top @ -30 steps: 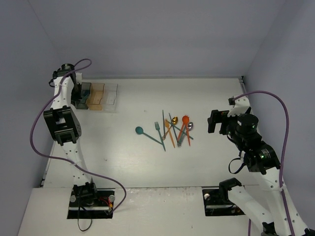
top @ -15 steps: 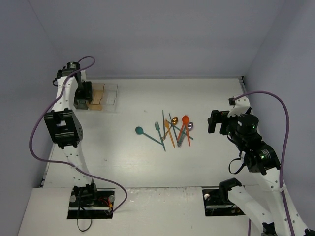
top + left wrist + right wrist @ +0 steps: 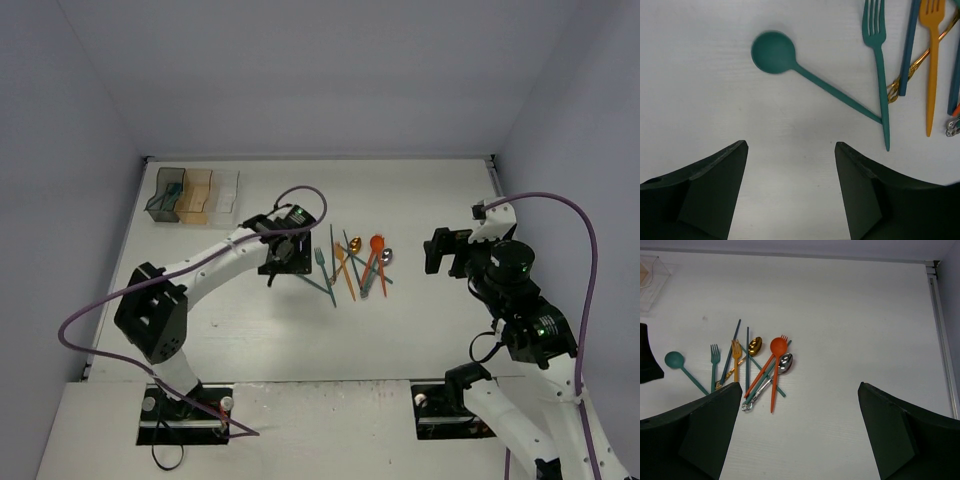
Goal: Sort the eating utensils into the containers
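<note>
The eating utensils point(image 3: 355, 262) lie in a loose pile at mid-table. In the left wrist view a teal spoon point(image 3: 772, 51) lies just ahead of my left gripper point(image 3: 791, 147), which is open and empty above the bare table. To its right lie a teal fork point(image 3: 877, 60), a dark teal stick point(image 3: 908, 50) and an orange fork point(image 3: 932, 50). An orange spoon point(image 3: 777, 346), a gold spoon point(image 3: 755, 345) and a silver spoon point(image 3: 785, 362) show in the right wrist view. My right gripper point(image 3: 800, 386) is open and empty, right of the pile. The containers point(image 3: 195, 195) stand at the back left.
The dark grey bin point(image 3: 165, 195) holds something teal. My left arm point(image 3: 215, 262) stretches across the table from its base to the pile. A raised rail point(image 3: 940, 330) runs along the table's right edge. Grey walls close in the back and sides.
My left gripper opened over the containers, then the arm swung right and forward to the teal spoon. The right arm has barely shifted.
</note>
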